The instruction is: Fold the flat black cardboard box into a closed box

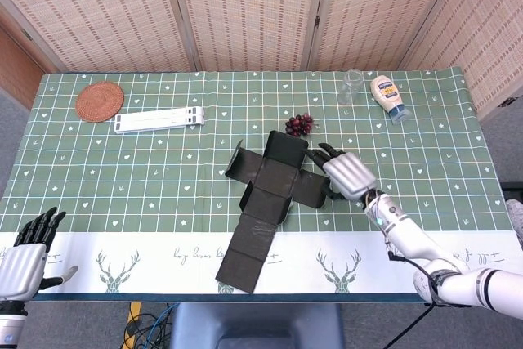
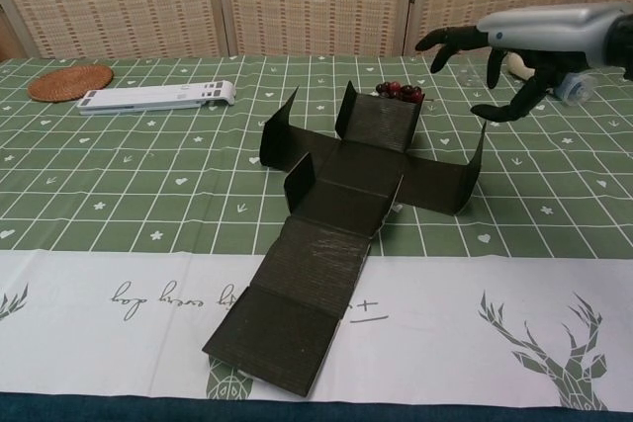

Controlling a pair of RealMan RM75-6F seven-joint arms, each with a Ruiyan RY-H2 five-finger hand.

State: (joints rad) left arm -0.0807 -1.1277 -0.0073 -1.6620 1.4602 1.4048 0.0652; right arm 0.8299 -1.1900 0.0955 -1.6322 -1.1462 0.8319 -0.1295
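Black cardboard box (image 1: 268, 194) lying unfolded in cross shape at table (image 1: 122, 177) centre, long lid strip running over the white front border to near the front edge. Side flaps partly creased up, none locked.

Right hand (image 1: 343, 171) raised off the card at right flap end, fingers spread, grasping nothing. Left hand (image 1: 23, 261) parked at front-left corner, fingers apart, also empty, well apart from the box.

Step in hand, by judgement: raising side walls. To do well:
- pin the centre panel first, else whole blank slides on the cloth
- push right flap from outside, along the crease, not at flap tip
- bring left hand in to hold opposite wall; single hand unlikely to keep walls upright
- fold lid strip last

Edges and room:
- grapes (image 1: 298, 124) just beside far flap, maybe touching; risk of knocking when far wall goes up
- glass (image 1: 352, 86) and mayo bottle (image 1: 388, 97) far right, well apart
- white stand (image 1: 158, 119) and coaster (image 1: 100, 101) far left, well apart
- open cloth left and right of box, good approach lanes
- lid strip close to front edge; avoid dragging blank forward
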